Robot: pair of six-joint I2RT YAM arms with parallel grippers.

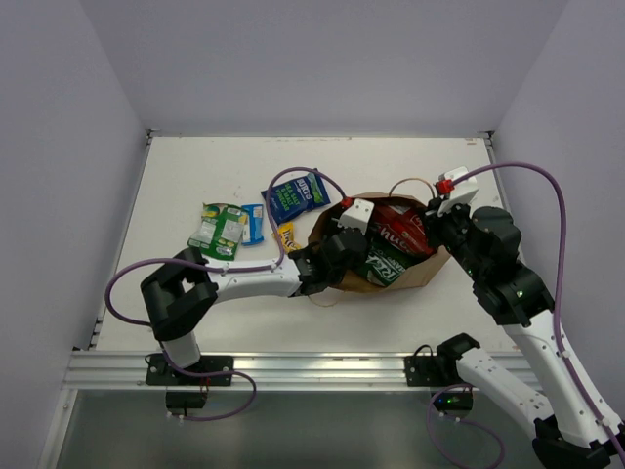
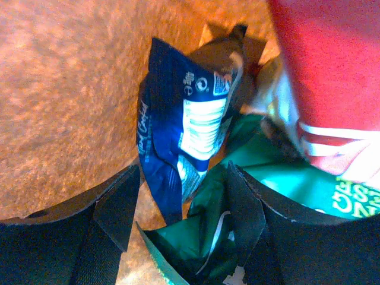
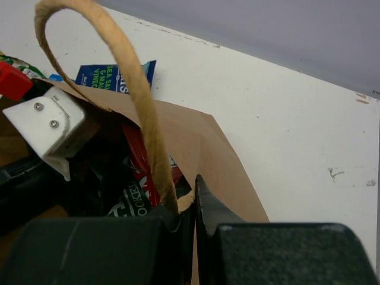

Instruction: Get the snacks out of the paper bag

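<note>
tabletop (image 1: 195, 166): white, as I see it from above.
bag (image 1: 427, 268): brown, lying right of centre.
blue packet (image 1: 298, 193): flat, just behind the bag's left end.
yellow packet (image 1: 286, 234): small, beside the bag's left edge.
green-white packet (image 1: 217, 231): further left, with a small blue packet (image 1: 253, 223) touching its right side.

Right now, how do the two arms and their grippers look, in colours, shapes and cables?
The left arm and the right arm have white links with black joints; a purple cable loops along each. The left gripper and the right gripper have flat black fingers. Each wrist carries a white mount with a red part.
</note>
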